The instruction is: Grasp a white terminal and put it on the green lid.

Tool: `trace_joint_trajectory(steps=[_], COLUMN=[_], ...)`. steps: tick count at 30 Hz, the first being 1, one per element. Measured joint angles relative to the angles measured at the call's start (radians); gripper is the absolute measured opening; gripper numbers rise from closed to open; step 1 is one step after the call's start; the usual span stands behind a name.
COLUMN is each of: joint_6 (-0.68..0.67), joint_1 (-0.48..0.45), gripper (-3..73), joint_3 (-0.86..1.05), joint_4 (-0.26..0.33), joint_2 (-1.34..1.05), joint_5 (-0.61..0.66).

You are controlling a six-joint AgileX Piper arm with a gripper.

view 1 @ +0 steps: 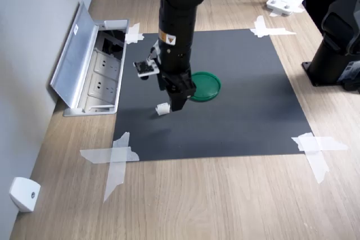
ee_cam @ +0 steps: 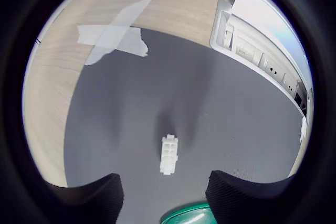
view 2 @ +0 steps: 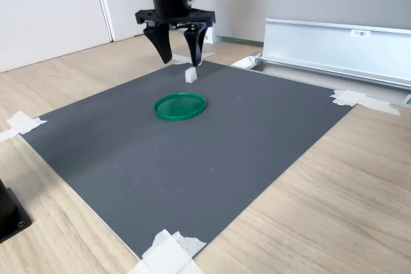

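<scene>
The white terminal lies on the black mat, a short way from the green lid. My gripper hangs open just above the mat, between the two, with nothing in it. In the second exterior view one fingertip is right above the terminal. The wrist view shows the terminal lying free on the mat ahead of the gap between the two fingers, with the rim of the lid at the picture's edge.
The black mat is taped to a wooden table at its corners. An open metal socket box stands by the mat. A white wedge block and a black base sit off the mat.
</scene>
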Motion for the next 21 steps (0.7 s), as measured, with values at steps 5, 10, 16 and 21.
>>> trace_joint_trajectory(steps=[5,10,16,21], joint_6=[0.0,0.0,-0.018,-0.029], joint_1=[0.0,0.0,0.0,0.0], gripper=[67.3,67.3,66.0,58.1], joint_3=[-0.002,-0.013,-0.042,-0.052], joint_4=[-0.006,-0.006,0.0,0.007], joint_2=[0.029,0.058,0.083,0.095], joint_5=[-0.036,-0.052,-0.065,-0.065])
